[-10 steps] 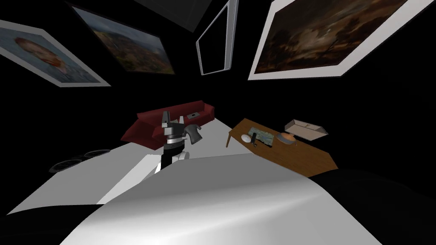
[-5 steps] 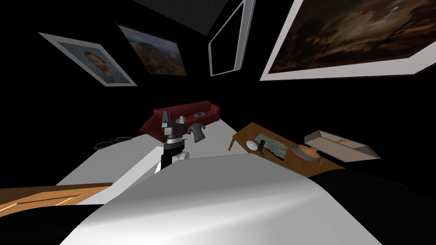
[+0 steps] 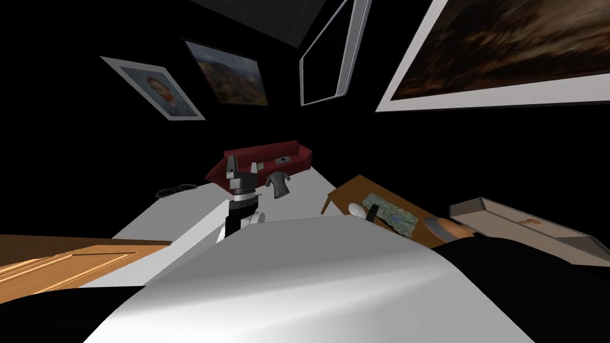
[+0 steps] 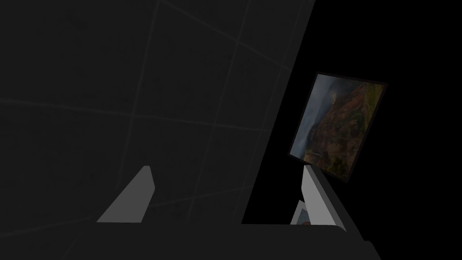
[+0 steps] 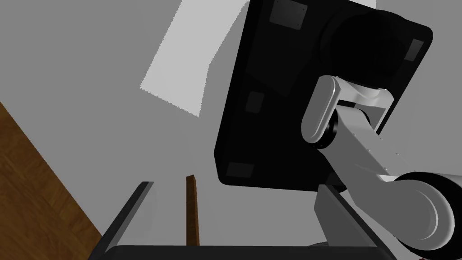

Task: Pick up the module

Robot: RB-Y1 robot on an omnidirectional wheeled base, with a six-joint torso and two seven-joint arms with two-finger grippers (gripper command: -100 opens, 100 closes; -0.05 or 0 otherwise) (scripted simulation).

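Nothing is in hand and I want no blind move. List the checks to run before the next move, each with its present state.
1. Left gripper open and empty: ok.
2. Right gripper open and empty, pointing down at the grey floor: ok.
3. Module found: cannot tell; a small grey flat thing lies on the red sofa, and other small things lie on the wooden table.
4. Target within reach: cannot tell; the sofa lies well beyond the grippers, but the table is near the right one.
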